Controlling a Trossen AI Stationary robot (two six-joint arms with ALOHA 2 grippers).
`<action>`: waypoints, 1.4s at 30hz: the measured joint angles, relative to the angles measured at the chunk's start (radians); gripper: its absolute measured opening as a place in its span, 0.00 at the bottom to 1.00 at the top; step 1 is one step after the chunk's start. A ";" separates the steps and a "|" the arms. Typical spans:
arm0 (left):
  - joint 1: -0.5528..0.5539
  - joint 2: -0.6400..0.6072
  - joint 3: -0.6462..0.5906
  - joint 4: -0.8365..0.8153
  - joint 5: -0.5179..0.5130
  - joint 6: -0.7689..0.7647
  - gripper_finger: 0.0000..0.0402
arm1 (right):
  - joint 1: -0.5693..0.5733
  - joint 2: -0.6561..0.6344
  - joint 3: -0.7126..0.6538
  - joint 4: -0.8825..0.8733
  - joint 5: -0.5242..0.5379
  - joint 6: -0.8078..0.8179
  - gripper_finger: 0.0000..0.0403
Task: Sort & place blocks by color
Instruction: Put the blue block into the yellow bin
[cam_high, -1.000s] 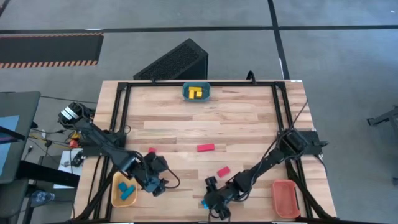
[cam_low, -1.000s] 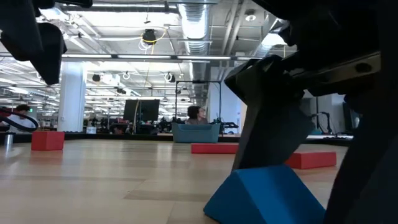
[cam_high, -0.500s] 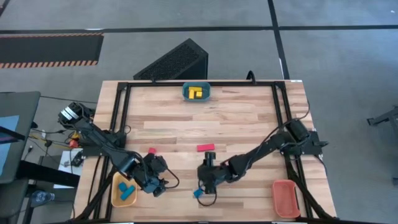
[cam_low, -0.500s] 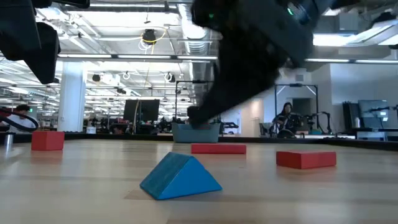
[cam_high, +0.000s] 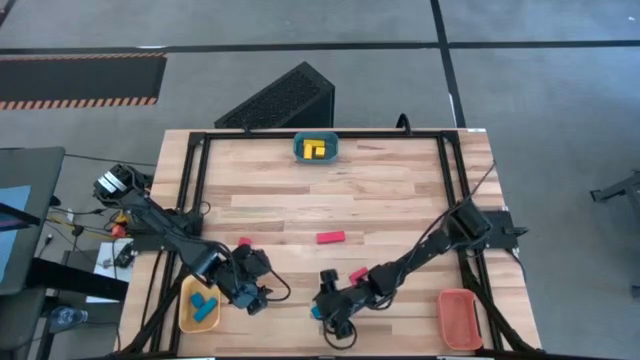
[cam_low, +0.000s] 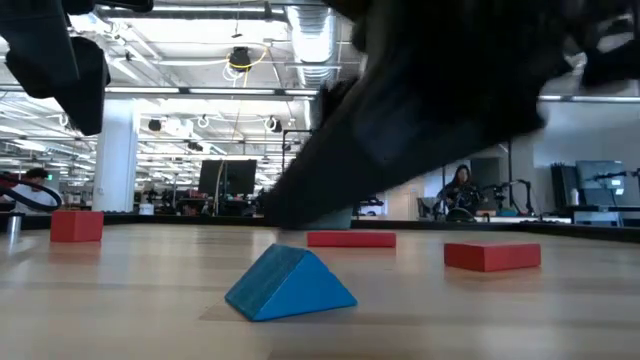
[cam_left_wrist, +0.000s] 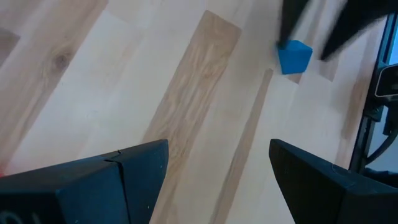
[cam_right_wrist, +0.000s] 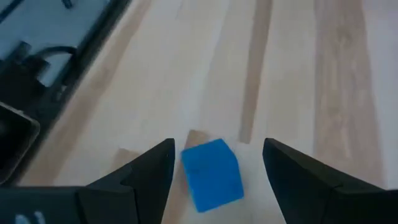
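Here, at the left edge of the wooden surface (cam_high: 390, 190), a yellow tray (cam_high: 198, 305) holds blue blocks (cam_high: 204, 303). Just beside it the left pincer (cam_high: 258, 297) hangs with its fingers spread and nothing between them. A small red block (cam_high: 244, 242) lies a little beyond that arm. Toward the middle of the near edge sits a blue block (cam_low: 290, 285), solid blue and matte; from table height it shows a wedge-like profile with sloping faces, while the right wrist camera shows it as a small cube-like piece (cam_right_wrist: 211, 174) with a squarish top face. The right pincer (cam_high: 335, 322) is over it, fingers apart on either side, not closed on it. Further on, a red bar (cam_high: 331, 237) lies flat near the middle of the surface, and another red block (cam_high: 357, 274) lies by the right arm. A teal tray (cam_high: 316, 148) with yellow blocks (cam_high: 316, 149) sits at the far edge. An orange-red tray (cam_high: 460, 318) is at the right near corner.
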 joint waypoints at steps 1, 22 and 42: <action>0.000 0.000 0.000 0.001 0.000 -0.005 0.66 | -0.001 0.003 -0.002 -0.021 -0.006 -0.008 0.67; -0.008 0.000 0.000 0.008 -0.007 -0.087 0.66 | -0.057 0.047 0.003 -0.044 -0.105 0.005 0.59; -0.008 0.000 0.000 -0.002 0.007 -0.127 0.66 | -0.095 -0.075 -0.001 -0.145 -0.035 0.021 0.57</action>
